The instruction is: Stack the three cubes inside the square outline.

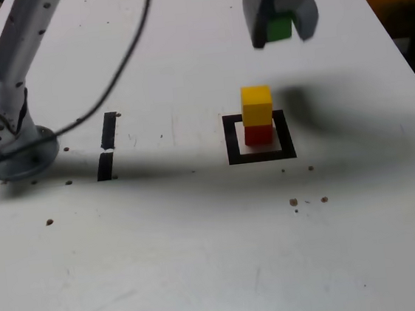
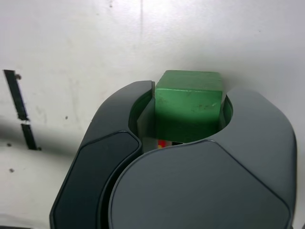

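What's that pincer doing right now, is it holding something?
Pincer: closed on the green cube, held in the air above the table.

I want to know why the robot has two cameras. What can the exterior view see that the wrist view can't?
Only the exterior view shows the yellow cube stacked on the red cube inside the square outline, plus the arm's base.

Only the wrist view shows up close how the jaws clamp the green cube on both sides.

Both show the gripper shut on the green cube, the white table and the two short black strips.
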`<act>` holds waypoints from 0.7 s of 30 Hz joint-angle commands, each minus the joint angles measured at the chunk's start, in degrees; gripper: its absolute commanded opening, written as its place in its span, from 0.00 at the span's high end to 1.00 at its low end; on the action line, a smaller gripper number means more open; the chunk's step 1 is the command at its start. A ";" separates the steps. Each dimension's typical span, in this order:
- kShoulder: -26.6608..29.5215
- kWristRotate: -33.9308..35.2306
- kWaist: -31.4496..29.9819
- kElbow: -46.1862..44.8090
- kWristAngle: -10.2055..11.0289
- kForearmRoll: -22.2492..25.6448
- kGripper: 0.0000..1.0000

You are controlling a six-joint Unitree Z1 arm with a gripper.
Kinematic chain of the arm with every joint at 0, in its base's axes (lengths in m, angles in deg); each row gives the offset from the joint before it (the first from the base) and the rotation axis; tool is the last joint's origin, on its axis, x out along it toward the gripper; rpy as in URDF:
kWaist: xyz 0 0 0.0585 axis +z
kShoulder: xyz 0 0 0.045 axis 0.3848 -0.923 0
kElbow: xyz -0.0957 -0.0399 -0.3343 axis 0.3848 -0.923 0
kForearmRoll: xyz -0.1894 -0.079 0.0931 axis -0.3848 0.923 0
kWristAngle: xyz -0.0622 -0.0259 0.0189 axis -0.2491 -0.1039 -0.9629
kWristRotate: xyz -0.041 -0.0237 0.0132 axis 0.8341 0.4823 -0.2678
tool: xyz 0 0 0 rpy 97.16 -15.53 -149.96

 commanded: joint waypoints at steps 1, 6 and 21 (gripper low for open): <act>1.08 -0.08 -0.58 0.46 0.36 1.58 0.93; 3.68 -0.50 -3.65 0.98 1.29 3.10 0.93; 13.51 4.57 -17.12 -12.38 1.31 3.63 0.90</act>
